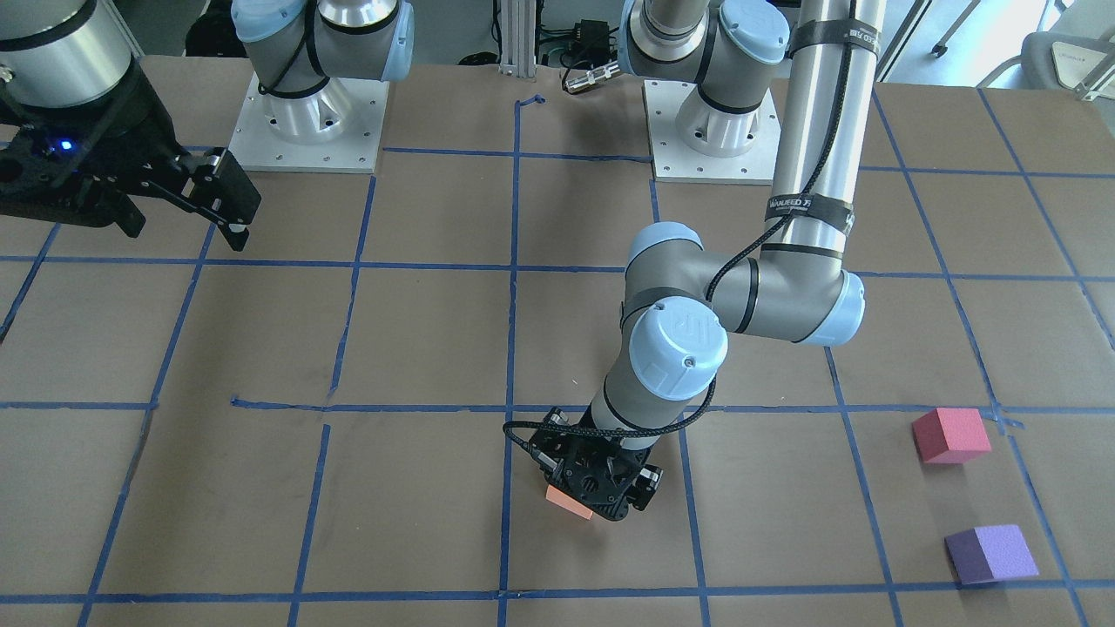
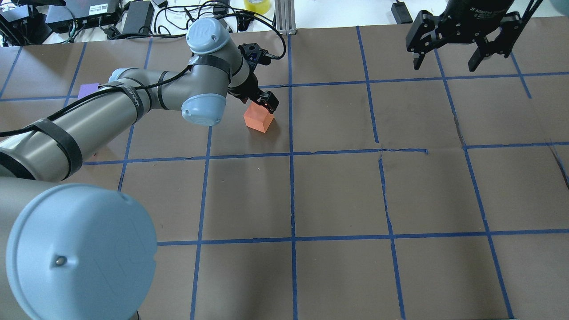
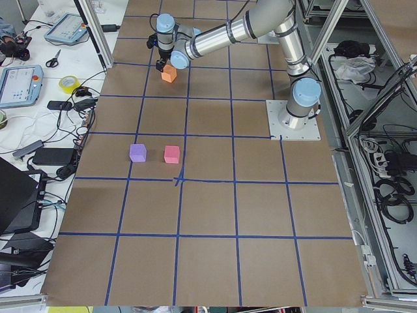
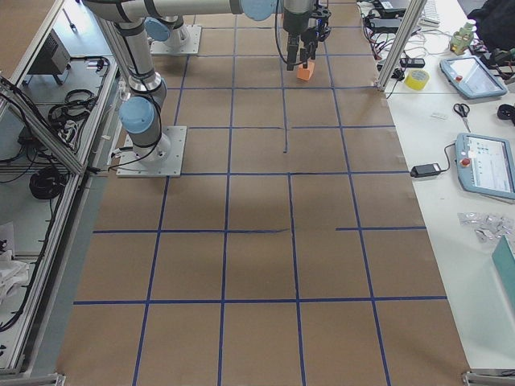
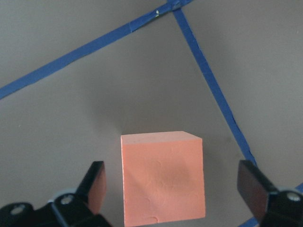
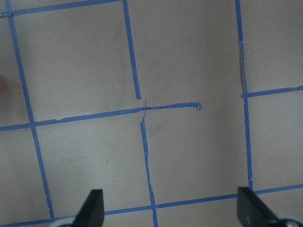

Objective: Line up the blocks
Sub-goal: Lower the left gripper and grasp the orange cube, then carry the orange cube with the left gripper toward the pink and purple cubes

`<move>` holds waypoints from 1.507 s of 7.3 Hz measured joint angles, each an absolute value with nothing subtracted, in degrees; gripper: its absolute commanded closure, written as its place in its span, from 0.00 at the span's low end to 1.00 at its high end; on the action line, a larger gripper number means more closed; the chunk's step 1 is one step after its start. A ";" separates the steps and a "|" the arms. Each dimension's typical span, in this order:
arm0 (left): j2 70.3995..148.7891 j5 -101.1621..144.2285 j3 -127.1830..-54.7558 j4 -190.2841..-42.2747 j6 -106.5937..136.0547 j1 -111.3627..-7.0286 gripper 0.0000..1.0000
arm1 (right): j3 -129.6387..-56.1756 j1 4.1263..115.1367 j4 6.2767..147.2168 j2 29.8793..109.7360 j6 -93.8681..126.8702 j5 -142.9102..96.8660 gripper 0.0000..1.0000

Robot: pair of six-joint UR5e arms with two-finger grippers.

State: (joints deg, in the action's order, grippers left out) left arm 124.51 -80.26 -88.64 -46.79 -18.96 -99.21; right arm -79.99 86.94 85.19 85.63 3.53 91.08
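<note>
The orange block sits on the brown table between my left gripper's open fingers, with a gap on each side. It also shows in the overhead view under the left gripper, and in the front view. The pinkish-red block and the purple block lie apart from it, towards my left end of the table; in the left side view they stand side by side, pinkish-red and purple. My right gripper hangs open and empty high over the far right.
Blue tape lines divide the brown table into squares. The two arm bases stand on metal plates at the robot's side. Cables and power bricks lie beyond the far table edge. My left arm's elbow stretches over the left side.
</note>
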 measured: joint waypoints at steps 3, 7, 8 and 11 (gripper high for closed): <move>124.94 -81.29 -89.96 -47.23 -16.23 -99.33 0.01 | -80.54 87.68 85.08 86.26 1.95 90.45 0.00; 124.93 -81.78 -91.00 -47.07 -14.80 -99.40 0.95 | -80.67 88.48 85.13 86.21 1.98 90.50 0.00; 124.76 -82.14 -90.88 -46.98 -14.88 -99.39 1.00 | -80.68 88.50 85.16 86.17 1.93 90.47 0.00; 121.04 -86.88 -90.72 -47.29 -16.01 -95.30 1.00 | -81.14 88.43 85.09 85.54 1.79 91.18 0.00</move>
State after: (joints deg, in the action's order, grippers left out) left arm 121.04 -86.88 -90.72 -47.29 -16.01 -95.30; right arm -81.14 88.43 85.09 85.54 1.79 91.18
